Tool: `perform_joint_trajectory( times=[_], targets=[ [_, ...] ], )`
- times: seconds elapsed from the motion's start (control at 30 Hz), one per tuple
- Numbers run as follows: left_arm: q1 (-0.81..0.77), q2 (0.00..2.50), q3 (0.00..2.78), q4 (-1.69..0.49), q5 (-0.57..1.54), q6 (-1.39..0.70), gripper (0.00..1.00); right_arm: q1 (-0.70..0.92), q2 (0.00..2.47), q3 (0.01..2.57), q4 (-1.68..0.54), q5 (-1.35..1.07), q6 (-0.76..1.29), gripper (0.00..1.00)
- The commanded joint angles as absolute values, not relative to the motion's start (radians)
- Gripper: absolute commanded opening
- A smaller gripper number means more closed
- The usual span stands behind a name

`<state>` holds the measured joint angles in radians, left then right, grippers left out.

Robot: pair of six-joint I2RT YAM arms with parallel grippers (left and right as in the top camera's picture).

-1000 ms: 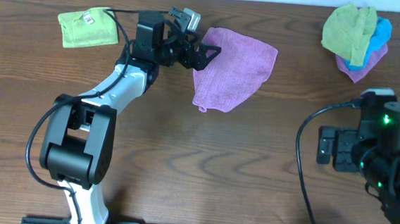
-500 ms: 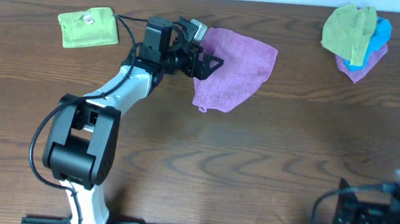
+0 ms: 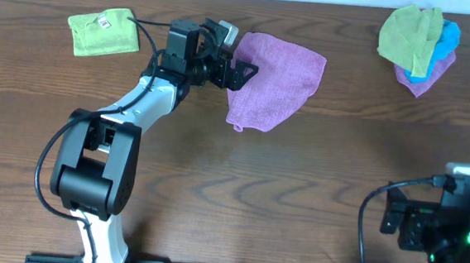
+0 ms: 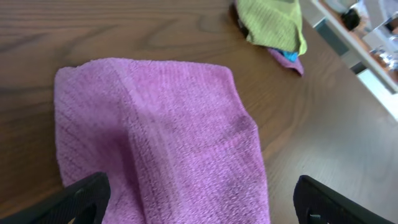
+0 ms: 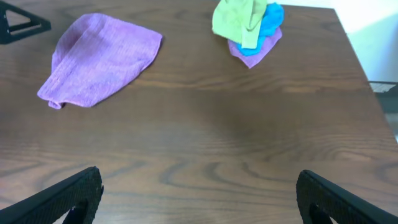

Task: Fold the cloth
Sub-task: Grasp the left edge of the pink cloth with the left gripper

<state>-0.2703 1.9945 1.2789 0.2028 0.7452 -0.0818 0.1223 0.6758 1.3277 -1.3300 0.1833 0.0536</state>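
Note:
The mauve-purple cloth [image 3: 273,80] lies loosely doubled over on the wooden table, back of centre, with a soft ridge running along its length [image 4: 163,134]. It also shows at the upper left of the right wrist view [image 5: 99,57]. My left gripper [image 3: 241,69] hovers open at the cloth's left edge. In the left wrist view [image 4: 202,200] its black fingertips [image 4: 86,195] stand wide to either side of the fabric, with nothing pinched. My right gripper [image 5: 199,194] is open over bare wood, far from the cloth. Its arm [image 3: 439,233] sits at the near right corner.
A folded lime-green cloth [image 3: 103,31] with a small white tag lies at the back left, behind the left arm. A pile of green, blue and purple cloths [image 3: 417,43] sits at the back right corner [image 5: 249,28]. Cables trail near the right arm.
The right arm has pulled back from mid-right to the near right corner. The left gripper has come down slightly at the cloth's left edge, still open. The cloth has not moved.

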Motion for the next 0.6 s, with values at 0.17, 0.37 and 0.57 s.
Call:
perform_joint_trajectory(
  times=[0.17, 0.37, 0.57],
  targets=[
    [-0.27, 2.041, 1.311, 0.253, 0.669, -0.205, 0.95, 0.123, 0.719, 1.327, -1.327, 0.171, 0.052, 0.99],
    [-0.27, 2.112, 1.396, 0.172, 0.613, -0.216, 0.95, 0.123, 0.754, 1.327, -1.321, 0.176, 0.051, 0.99],
    [-0.268, 2.19, 1.474, 0.072, 0.56, -0.216, 0.96, 0.123, 0.77, 1.327, -1.311, 0.176, 0.051, 0.99]
  ],
)
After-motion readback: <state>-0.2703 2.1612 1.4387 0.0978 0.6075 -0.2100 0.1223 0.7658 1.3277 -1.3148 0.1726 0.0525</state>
